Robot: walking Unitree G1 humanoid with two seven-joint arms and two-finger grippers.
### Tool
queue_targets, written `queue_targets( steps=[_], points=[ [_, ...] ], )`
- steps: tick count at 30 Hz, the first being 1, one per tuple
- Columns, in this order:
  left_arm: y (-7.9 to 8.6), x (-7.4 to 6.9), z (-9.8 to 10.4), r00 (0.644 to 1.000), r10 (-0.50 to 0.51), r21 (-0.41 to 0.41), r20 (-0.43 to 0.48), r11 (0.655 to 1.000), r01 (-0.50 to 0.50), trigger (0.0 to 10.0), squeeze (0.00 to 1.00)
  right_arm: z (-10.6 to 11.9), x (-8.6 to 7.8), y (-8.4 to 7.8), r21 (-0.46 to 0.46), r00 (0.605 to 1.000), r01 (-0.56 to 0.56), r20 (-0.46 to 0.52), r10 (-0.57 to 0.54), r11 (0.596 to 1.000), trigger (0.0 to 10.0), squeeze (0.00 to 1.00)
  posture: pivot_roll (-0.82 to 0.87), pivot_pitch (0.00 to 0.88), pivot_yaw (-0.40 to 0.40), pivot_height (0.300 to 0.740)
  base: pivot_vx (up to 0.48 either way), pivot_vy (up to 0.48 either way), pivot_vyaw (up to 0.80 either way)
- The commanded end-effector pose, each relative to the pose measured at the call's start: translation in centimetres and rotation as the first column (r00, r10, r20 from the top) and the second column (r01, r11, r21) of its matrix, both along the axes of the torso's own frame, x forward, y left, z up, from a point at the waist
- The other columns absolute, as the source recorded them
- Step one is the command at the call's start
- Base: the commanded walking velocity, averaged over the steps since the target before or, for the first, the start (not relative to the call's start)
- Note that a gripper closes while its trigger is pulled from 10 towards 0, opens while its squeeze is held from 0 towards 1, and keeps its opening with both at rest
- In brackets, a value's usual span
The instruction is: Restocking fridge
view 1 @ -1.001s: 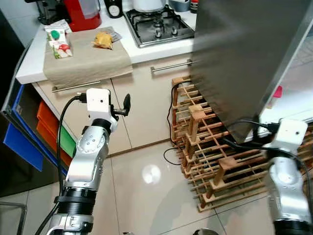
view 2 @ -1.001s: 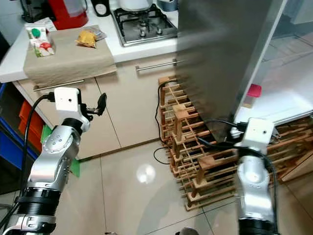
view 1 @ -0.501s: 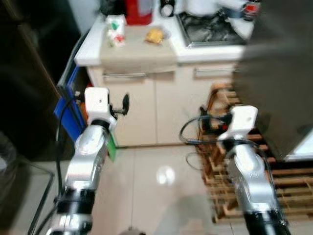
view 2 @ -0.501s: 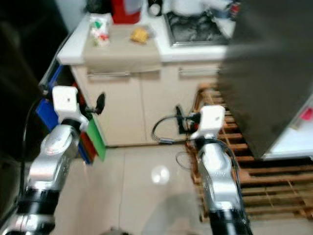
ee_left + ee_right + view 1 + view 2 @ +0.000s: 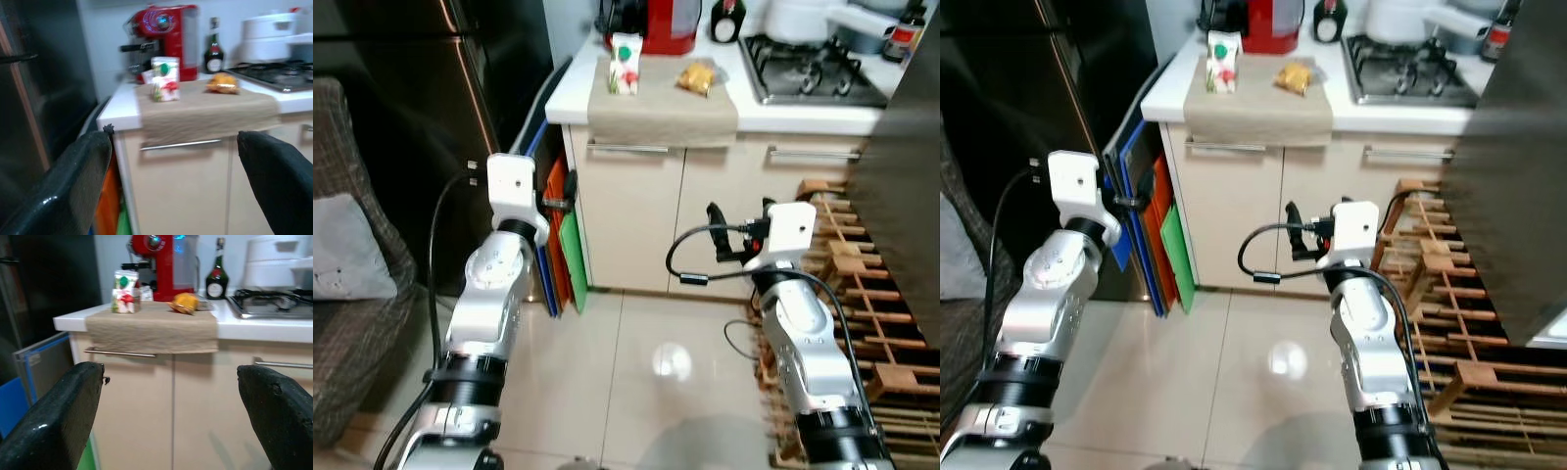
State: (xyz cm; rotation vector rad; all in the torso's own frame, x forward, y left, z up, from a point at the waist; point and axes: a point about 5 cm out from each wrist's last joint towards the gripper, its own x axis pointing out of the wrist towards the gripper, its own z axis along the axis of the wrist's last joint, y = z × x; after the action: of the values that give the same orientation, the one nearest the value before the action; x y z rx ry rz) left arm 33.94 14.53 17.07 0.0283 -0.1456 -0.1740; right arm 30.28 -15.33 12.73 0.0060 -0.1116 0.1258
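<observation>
Step in hand: approach to the worktop (image 5: 822, 116), judged from both arms raised toward it — nothing gripped yet; best done by squaring up to the cloth before reaching, and taking the upright carton by its sides so it does not topple.

Left eye view: left tool (image 5: 570, 186) held up in front of the coloured boards beside the cabinet; right tool (image 5: 714, 219) raised before the cabinet doors. Carton (image 5: 625, 64) upright on the beige cloth (image 5: 664, 98), snack packet (image 5: 696, 78) near it, well apart from both tools.

Right eye view: same scene — red coffee machine (image 5: 1269, 23) behind the carton, gas hob (image 5: 1408, 67) to the right, wooden wine rack (image 5: 1449, 323) on the floor by the grey fridge door (image 5: 1518, 166).

Left wrist view: black fingers (image 5: 78, 186) spread wide, holding nothing; carton and packet framed between them, far off.

Right wrist view: fingers (image 5: 58, 416) likewise wide apart and bare; dark bottle (image 5: 215, 271) beside the machine.

Surface and room: white worktop partly under cloth, glossy tiled floor (image 5: 646, 392), dark cabinet and an armchair (image 5: 352, 294) to the left — tight space, wine rack close to the right arm.
</observation>
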Motion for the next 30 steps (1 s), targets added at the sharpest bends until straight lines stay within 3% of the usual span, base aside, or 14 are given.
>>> queue_targets(
  steps=[1, 17, 27, 30],
  points=[
    [0.1, 0.4, -0.1, 1.0, -0.012, 0.009, -0.013, 1.0, 0.012, 10.0, 0.0, 0.0, 0.1, 0.1, -0.003, 1.0, 0.014, 0.001, -0.014, 1.0, 10.0, 0.0, -0.11, 0.0, 0.089, 0.74, 0.48, 0.0, -0.8],
    [-0.5, 0.8, 0.3, 1.0, -0.024, -0.003, 0.012, 1.0, 0.024, 10.0, 0.0, 0.4, 0.5, 0.0, -0.005, 0.999, 0.017, 0.029, -0.016, 1.0, 10.0, 0.0, -0.11, 0.0, 0.094, 0.74, 0.48, 0.0, -0.1],
    [-0.4, 1.2, 1.9, 0.998, -0.004, -0.037, 0.064, 0.999, 0.006, 10.0, 0.0, 0.8, 1.0, 0.9, -0.003, 0.998, -0.003, 0.056, 0.003, 1.0, 10.0, 0.0, -0.09, 0.0, 0.088, 0.74, 0.48, 0.0, 0.0],
    [0.0, 1.3, 2.0, 0.997, 0.022, 0.005, 0.074, 1.0, -0.022, 10.0, 0.0, 1.0, 1.2, 1.4, 0.001, 0.997, -0.012, 0.072, 0.012, 1.0, 10.0, 0.0, -0.07, 0.0, 0.087, 0.74, 0.48, 0.0, 0.0]
  ],
)
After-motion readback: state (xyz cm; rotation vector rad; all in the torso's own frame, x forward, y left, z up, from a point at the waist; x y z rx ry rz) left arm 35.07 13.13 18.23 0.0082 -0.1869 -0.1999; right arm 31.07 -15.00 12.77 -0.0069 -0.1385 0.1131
